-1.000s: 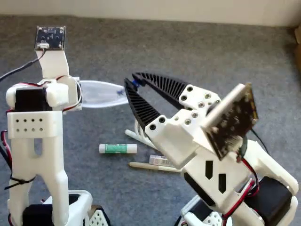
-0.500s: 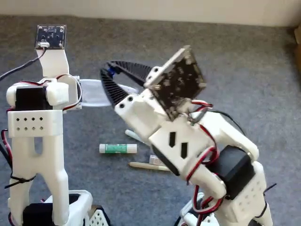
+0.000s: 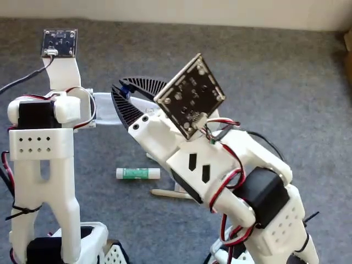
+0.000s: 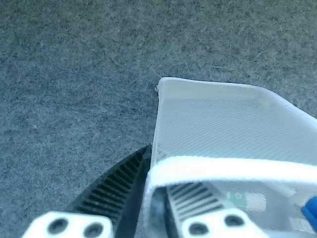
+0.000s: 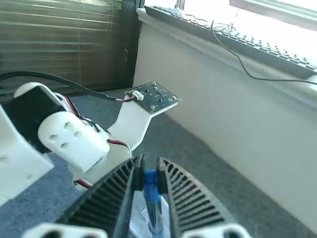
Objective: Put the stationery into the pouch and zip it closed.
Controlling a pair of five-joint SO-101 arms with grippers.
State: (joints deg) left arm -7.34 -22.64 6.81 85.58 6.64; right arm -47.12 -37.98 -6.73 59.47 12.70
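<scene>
Grey carpet [image 3: 275, 82], left hand [image 4: 156, 186] clamping pouch [image 4: 223, 119] rim, right hand [image 5: 148, 167] pinching blue pen [image 5: 150, 187] over it

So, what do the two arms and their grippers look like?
The left arm and right arm are white plastic with black motors and red and black wires. Each carries a dark square circuit board at its wrist. The left gripper and right gripper have black, ribbed, tapering fingers.

Translucent mesh pouch [image 4: 223, 119], rough carpet [image 4: 74, 74]
</scene>
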